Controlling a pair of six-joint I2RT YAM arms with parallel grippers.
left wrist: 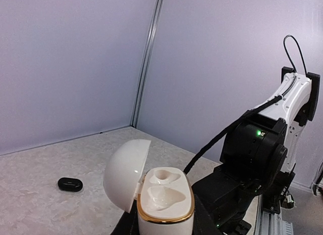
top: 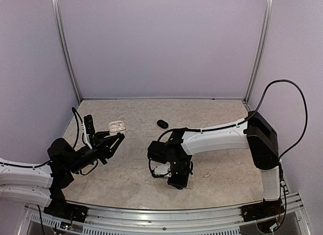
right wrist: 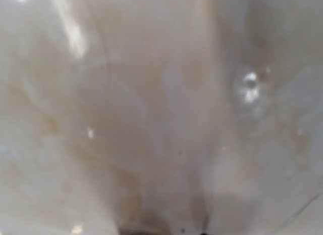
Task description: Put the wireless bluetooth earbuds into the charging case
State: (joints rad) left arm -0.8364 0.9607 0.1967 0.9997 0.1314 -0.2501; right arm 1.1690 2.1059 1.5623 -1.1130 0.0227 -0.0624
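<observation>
The white charging case is pinched at its base in the left hand, held up off the surface toward its left side. Its domed lid stands swung open to the back. Inside the gold-rimmed base, two moulded hollows show glossy white; whether anything sits in them cannot be told. A smaller black case lies closed on the surface, well apart from both hands and nearer the back wall.

The pale marbled surface is bounded by lilac walls behind and on both sides, with a metal rail along its near edge. Open room lies between the two arms and across the back right.

The right hand points straight down at the surface near its middle, its wrist camera so close that only blurred marbling shows; whether its fingers are spread or pressed together cannot be told.

One white earbud, a tiny rounded bit, lies on the surface just right of the right hand, apart from it.
</observation>
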